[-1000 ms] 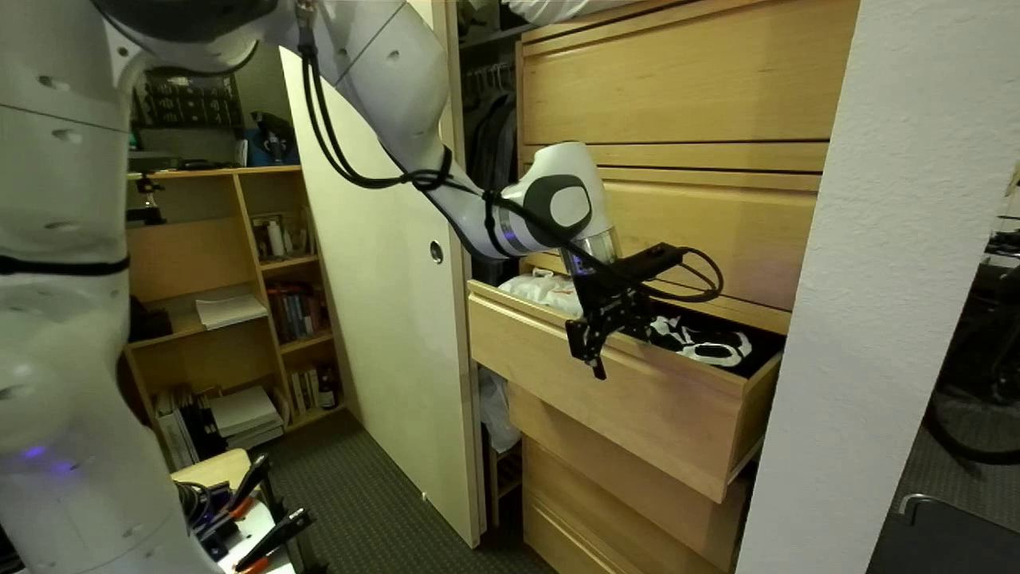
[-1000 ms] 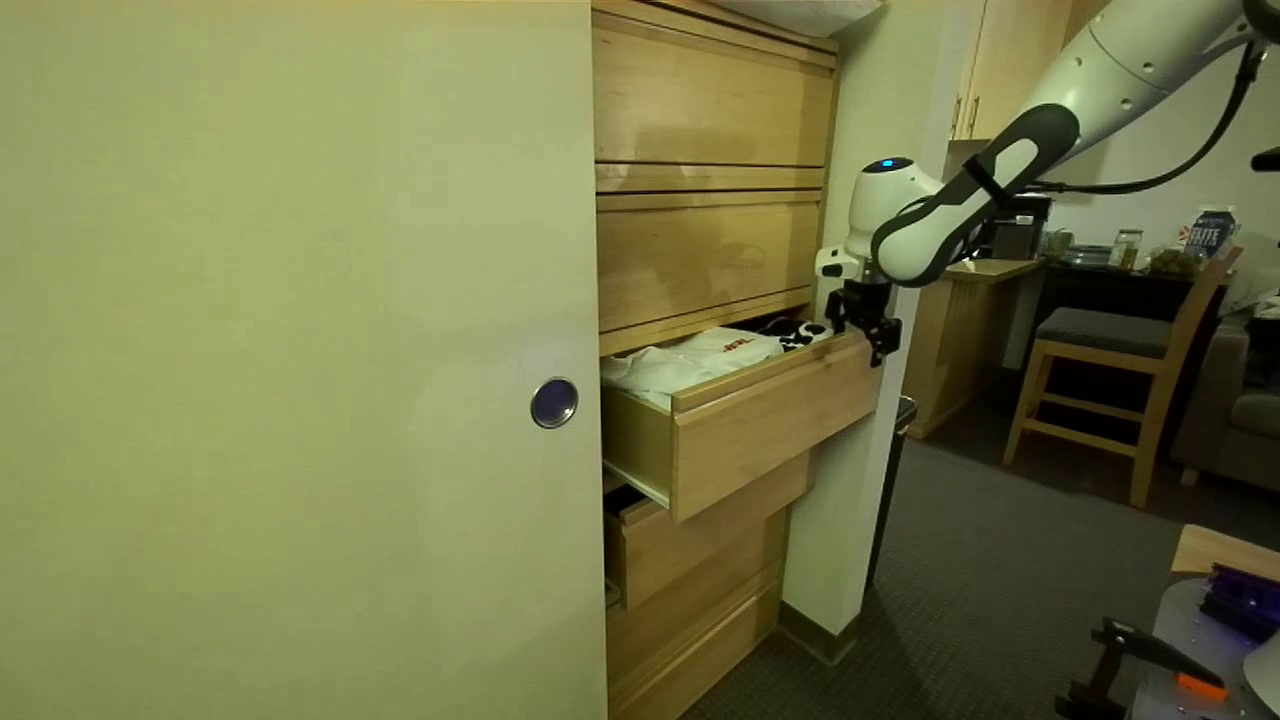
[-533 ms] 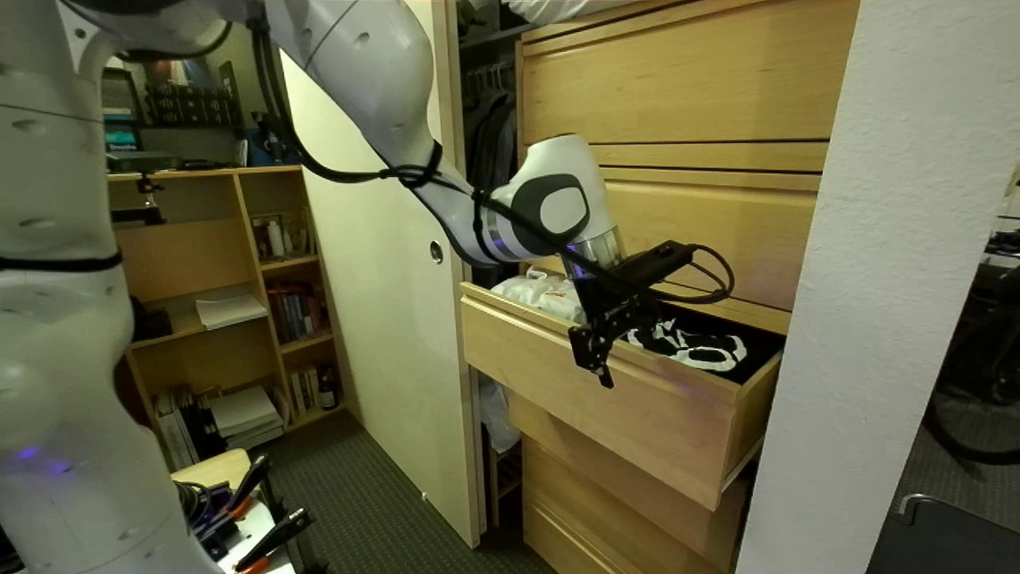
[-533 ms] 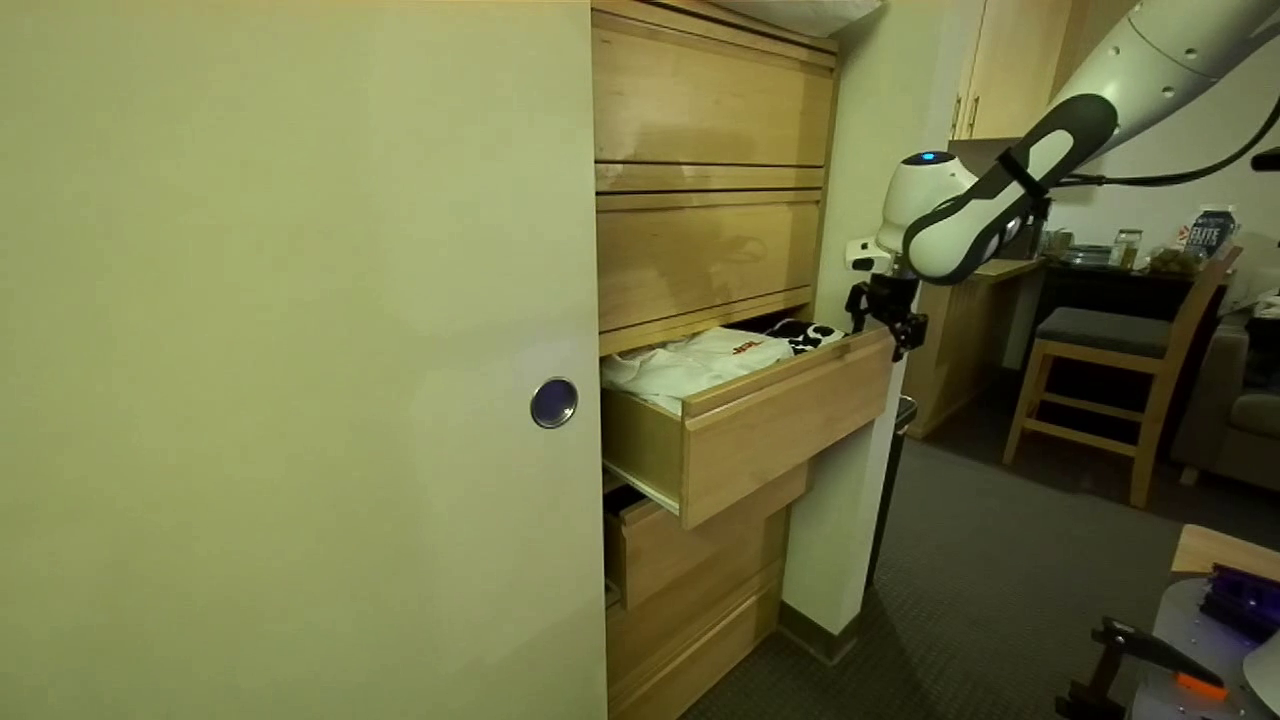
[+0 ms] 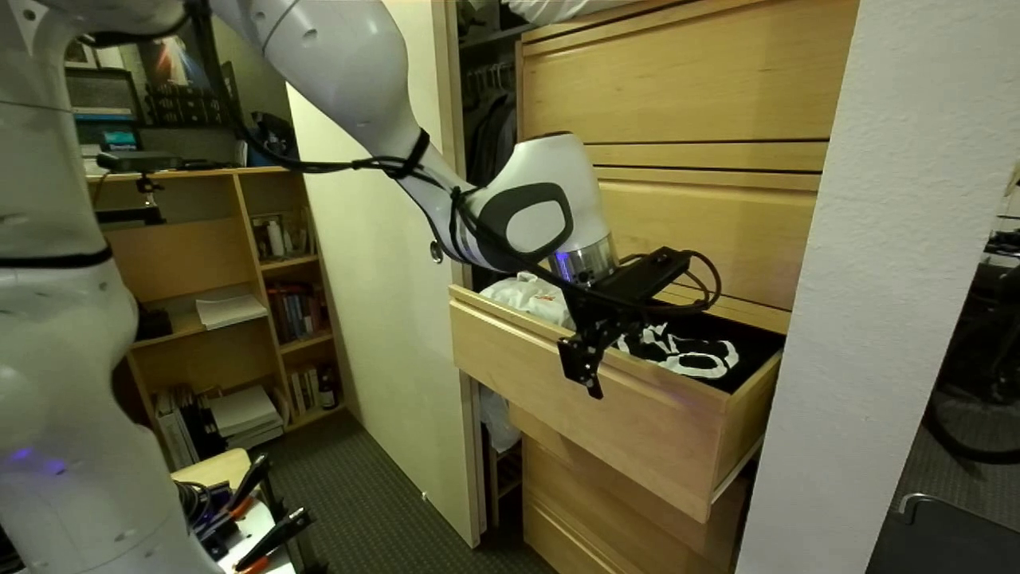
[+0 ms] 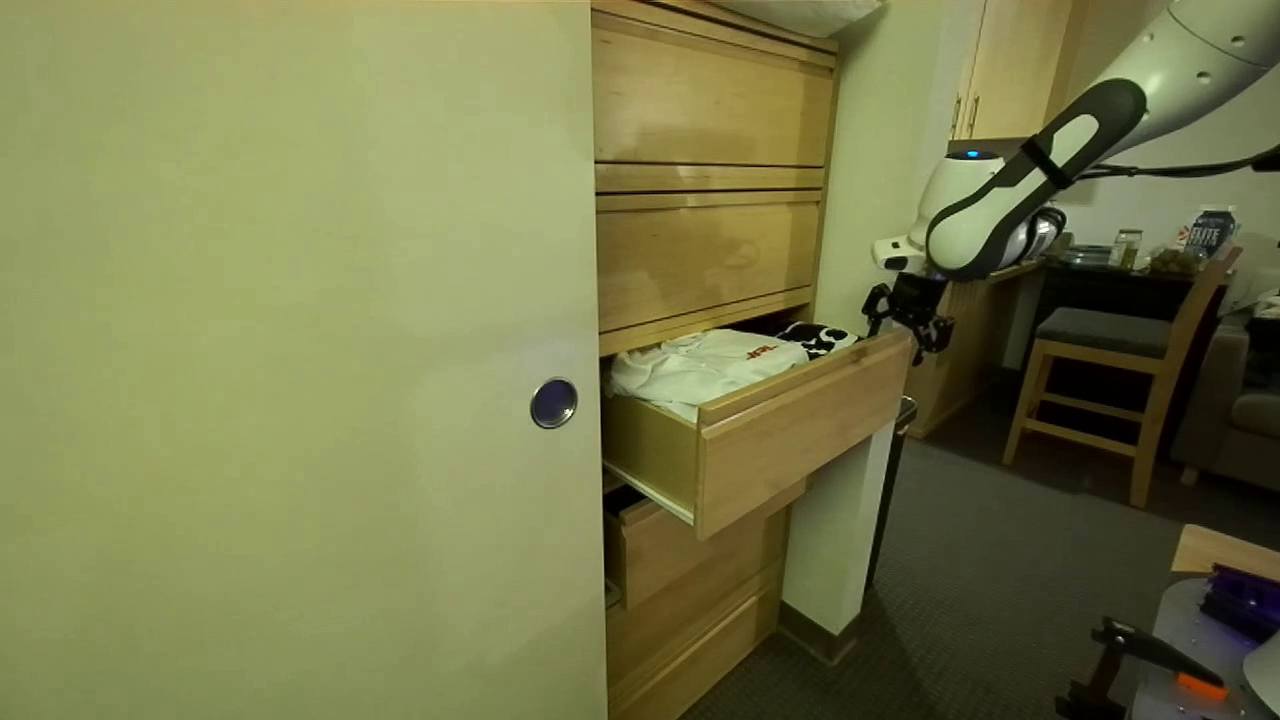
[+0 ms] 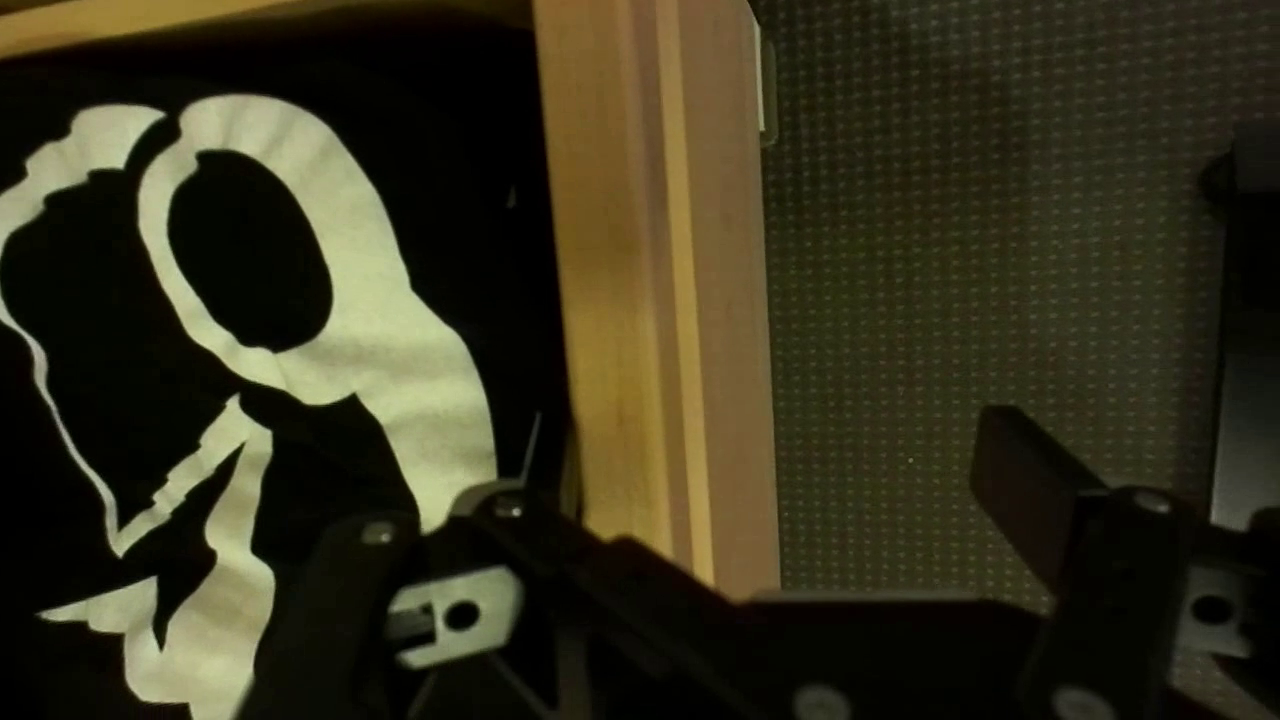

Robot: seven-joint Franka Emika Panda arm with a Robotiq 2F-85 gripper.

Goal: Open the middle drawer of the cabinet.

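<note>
In an exterior view the white arm [image 5: 343, 72] stands along the left edge of the frame, slanting from the upper left down to a bent wrist near the centre, with black cables [image 5: 319, 167] strapped along it. In an exterior view its forearm [image 6: 1190, 90] reaches in from the upper right corner. The gripper [image 6: 897, 342] points down at the front rim of the middle drawer [image 5: 629, 434], its fingers [image 7: 1115, 590] spread apart: in the wrist view one is at lower centre, the other at lower right over the carpet [image 7: 900, 250]. Whether either touches wood, I cannot tell.

The drawer stands pulled out from the cabinet [image 5: 685, 88], right of centre, holding a white bundle [image 6: 700, 365] and black-and-white cloth [image 7: 430, 400]. The drawer below [image 6: 665, 555] is partly out too. A cream door panel [image 5: 382, 335] stands left of the cabinet, a cluttered bookshelf [image 5: 183, 255] farther left. In an exterior view a chair [image 6: 1105, 333] stands at right, a black clamp [image 6: 1160, 652] at lower right.
</note>
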